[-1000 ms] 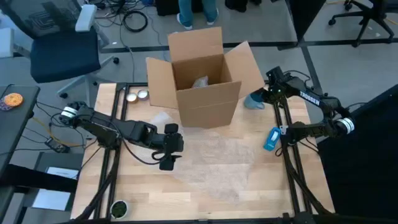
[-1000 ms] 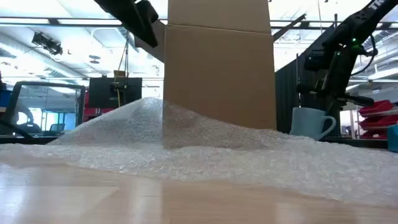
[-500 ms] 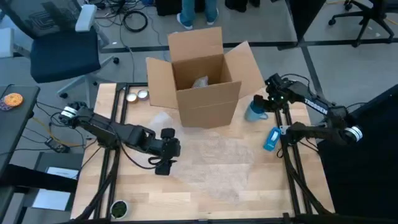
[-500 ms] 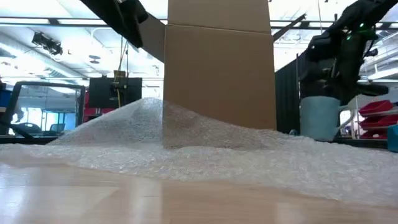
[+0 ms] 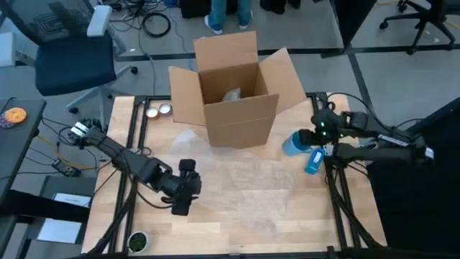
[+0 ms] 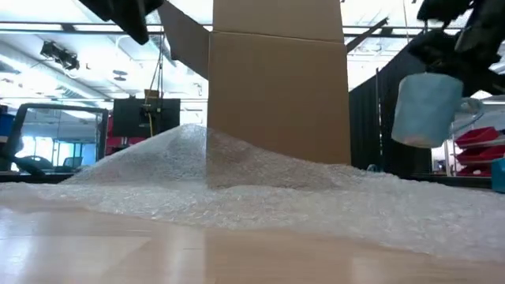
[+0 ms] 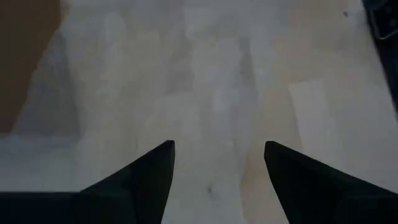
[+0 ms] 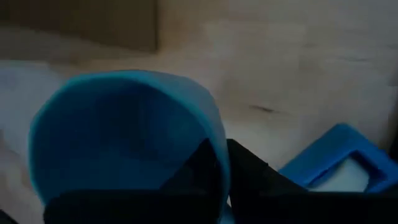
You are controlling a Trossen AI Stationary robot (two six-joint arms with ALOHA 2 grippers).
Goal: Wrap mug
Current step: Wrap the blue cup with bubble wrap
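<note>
Your right gripper (image 5: 307, 138) is pinching the light blue mug (image 6: 426, 109) by its rim, holding it tilted in the air beside the cardboard box (image 5: 233, 86). Your left gripper (image 5: 180, 203) is hovering over the bubble wrap's (image 5: 251, 183) near-left edge, fingers spread apart and gripping nothing.

Open cardboard box (image 5: 233, 90) on table (image 5: 237, 223); blue object (image 5: 314, 160) near right edge

Robotics lab or open office workspace. Wooden table (image 5: 237, 216) on black metal frame stands on grey floor. Loose cables (image 5: 154, 21) lie on floor behind table. Office chair (image 5: 68, 50) at far left, another chair base (image 5: 417, 25) at far right. Low view shows high ceiling with beams, monitor (image 6: 146, 114) on desk, red trays (image 6: 477, 146) on shelf. Person's legs (image 5: 228, 11) stand beyond cardboard box (image 5: 233, 86).
</note>
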